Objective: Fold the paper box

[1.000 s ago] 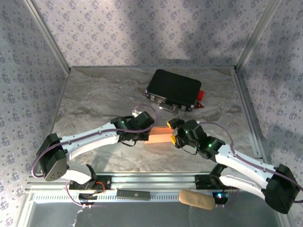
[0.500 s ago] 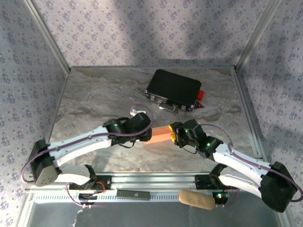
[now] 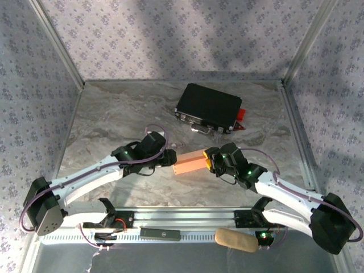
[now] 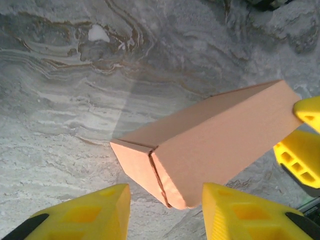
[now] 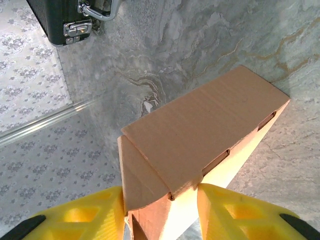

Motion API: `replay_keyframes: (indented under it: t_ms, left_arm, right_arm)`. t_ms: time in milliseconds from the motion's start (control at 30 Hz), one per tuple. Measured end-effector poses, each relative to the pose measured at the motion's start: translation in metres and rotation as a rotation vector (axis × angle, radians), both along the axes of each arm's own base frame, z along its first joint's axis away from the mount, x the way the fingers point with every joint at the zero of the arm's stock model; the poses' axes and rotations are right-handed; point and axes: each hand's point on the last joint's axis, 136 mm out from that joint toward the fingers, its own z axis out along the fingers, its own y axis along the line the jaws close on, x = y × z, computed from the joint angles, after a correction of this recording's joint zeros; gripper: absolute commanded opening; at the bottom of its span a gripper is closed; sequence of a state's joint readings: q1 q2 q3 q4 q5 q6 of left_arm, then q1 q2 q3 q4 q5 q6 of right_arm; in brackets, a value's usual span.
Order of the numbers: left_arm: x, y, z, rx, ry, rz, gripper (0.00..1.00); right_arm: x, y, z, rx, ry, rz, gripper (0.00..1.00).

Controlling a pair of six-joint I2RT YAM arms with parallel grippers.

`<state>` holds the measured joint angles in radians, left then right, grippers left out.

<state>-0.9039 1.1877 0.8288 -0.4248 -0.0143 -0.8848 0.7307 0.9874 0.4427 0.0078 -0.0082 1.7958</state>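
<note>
Salmon-orange cardboard carton point(image 3: 189, 163) runs left-right: my right gripper point(image 5: 160, 200) pinches its right end; left gripper point(image 4: 164, 194) part open (empty) facing its left end.

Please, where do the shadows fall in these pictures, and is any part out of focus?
Top external view: the light is even, and broad soft shadows mottle the walls. Left wrist view: the paper box throws a faint grey shadow on the table, and the near yellow fingers look soft. Right wrist view: the box is sharp, with glare on its lower side face.

Black case point(image 3: 208, 108) on marble table point(image 3: 114, 131)
</note>
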Motion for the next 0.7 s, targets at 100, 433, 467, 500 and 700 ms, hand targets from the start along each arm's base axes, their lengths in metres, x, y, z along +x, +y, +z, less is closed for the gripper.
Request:
replay_keyframes:
  t_ms: [100, 433, 467, 500, 700]
  left_arm:
    - [-0.002, 0.0, -0.012, 0.002, 0.018, -0.001, 0.4]
    - [-0.002, -0.007, -0.018, -0.034, 0.027, -0.006, 0.35]
    - [-0.002, -0.007, -0.019, -0.036, 0.027, -0.007, 0.35]
    - [-0.002, -0.008, -0.019, -0.041, 0.028, -0.007, 0.34]
    - [-0.005, -0.015, -0.023, -0.044, 0.032, -0.023, 0.23]
  right_arm:
    - [0.001, -0.001, -0.001, -0.009, -0.005, 0.005, 0.38]
    - [0.003, -0.003, -0.007, -0.037, 0.0, 0.012, 0.32]
    - [0.003, -0.003, -0.008, -0.039, 0.001, 0.013, 0.31]
    - [0.003, -0.003, -0.008, -0.038, 0.001, 0.015, 0.31]
    - [0.003, -0.004, -0.008, -0.052, -0.001, 0.025, 0.31]
